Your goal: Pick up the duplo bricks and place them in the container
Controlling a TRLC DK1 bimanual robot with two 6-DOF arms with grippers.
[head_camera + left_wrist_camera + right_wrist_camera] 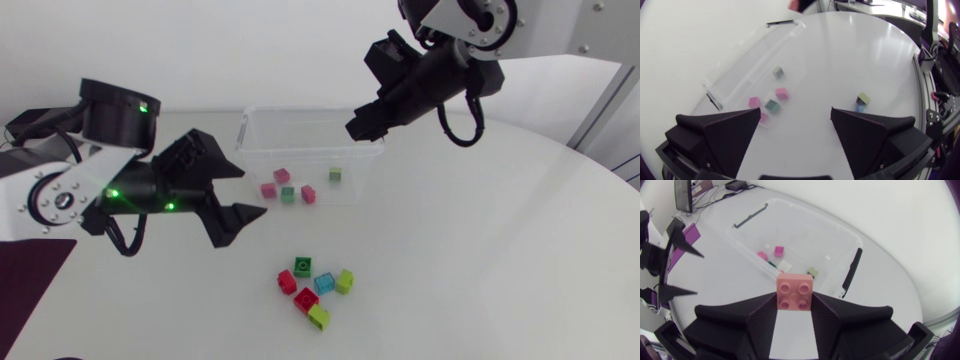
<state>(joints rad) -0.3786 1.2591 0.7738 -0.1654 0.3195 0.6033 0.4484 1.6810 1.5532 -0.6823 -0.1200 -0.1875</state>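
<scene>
Our right gripper squeezed a pink plastic duplo brick just above the clear plastic container's edge. Our left gripper, fingers apart, hung nearer the loose coloured bricks.

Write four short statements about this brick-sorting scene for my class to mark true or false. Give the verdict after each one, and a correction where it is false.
1. The right gripper is shut on a salmon-pink brick. True.
2. The left gripper grips a brick. False: it is open and empty.
3. Six loose bricks lie on the table outside the container. True.
4. The container is empty. False: several small bricks lie in it.
</scene>
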